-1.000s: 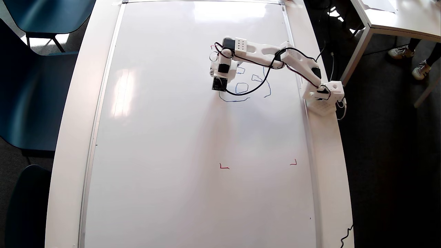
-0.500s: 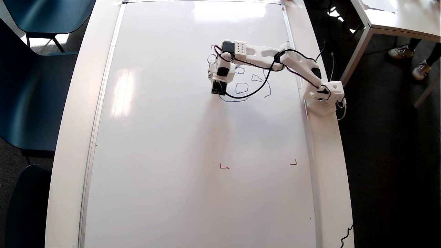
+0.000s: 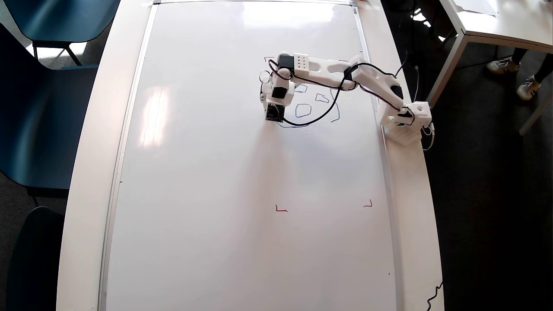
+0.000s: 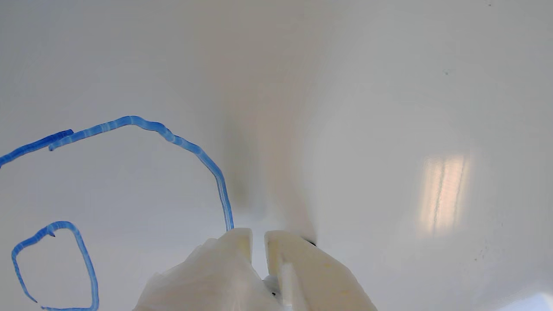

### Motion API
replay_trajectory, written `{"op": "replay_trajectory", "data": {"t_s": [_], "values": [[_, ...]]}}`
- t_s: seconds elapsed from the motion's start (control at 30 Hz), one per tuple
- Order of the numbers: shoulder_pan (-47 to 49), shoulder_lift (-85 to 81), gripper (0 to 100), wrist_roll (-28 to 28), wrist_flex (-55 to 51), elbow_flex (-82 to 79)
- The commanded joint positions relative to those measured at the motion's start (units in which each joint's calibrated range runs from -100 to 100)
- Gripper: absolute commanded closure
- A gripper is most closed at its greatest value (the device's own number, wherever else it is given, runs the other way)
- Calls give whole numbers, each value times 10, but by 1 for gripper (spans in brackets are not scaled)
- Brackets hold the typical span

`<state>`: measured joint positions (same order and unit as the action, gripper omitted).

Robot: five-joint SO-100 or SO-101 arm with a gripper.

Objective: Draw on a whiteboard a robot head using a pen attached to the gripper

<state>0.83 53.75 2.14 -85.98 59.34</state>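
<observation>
The robot head [image 3: 309, 108] was a thin blue outline on the whiteboard [image 3: 207, 172], at about one o'clock from the board's middle in the overhead view, partly under the arm [image 3: 341, 73] and its black cable [image 3: 322, 113]. The jaws of the gripper [image 4: 258, 244] stood nearly together in the wrist view, with only a narrow slit between their pale tips; whether they clamped anything could not be told, since the pen was not clearly visible in either view. The tips sat just at the board surface, at the lower end of a blue line that curved up and away toward ten o'clock. A small closed blue box [image 4: 56, 265] lay at eight o'clock from the tips, well apart from them.

In the overhead view the gripper [image 3: 274, 113] pointed down at the left edge of the drawing, with two small boxes to its three o'clock and a longer stroke at the right side of the head. The arm ran toward three o'clock to its white base [image 3: 408, 121] on the table [image 3: 86, 151] edge beside the board's silver frame. Red corner marks [image 3: 281, 209] showed at six o'clock from the drawing, another near the arm's elbow. No writing or label could be read, and no containers appeared. Dark blue chairs [image 3: 39, 108] stood at nine o'clock of the table.
</observation>
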Motion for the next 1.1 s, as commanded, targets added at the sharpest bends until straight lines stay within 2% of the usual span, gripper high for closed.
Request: {"op": "replay_trajectory", "data": {"t_s": [0.0, 0.43, 1.07], "values": [[-21, 2, 99, -3, 5, 1], [-62, -13, 99, -4, -3, -1], [-37, -83, 99, -1, -4, -87]]}}
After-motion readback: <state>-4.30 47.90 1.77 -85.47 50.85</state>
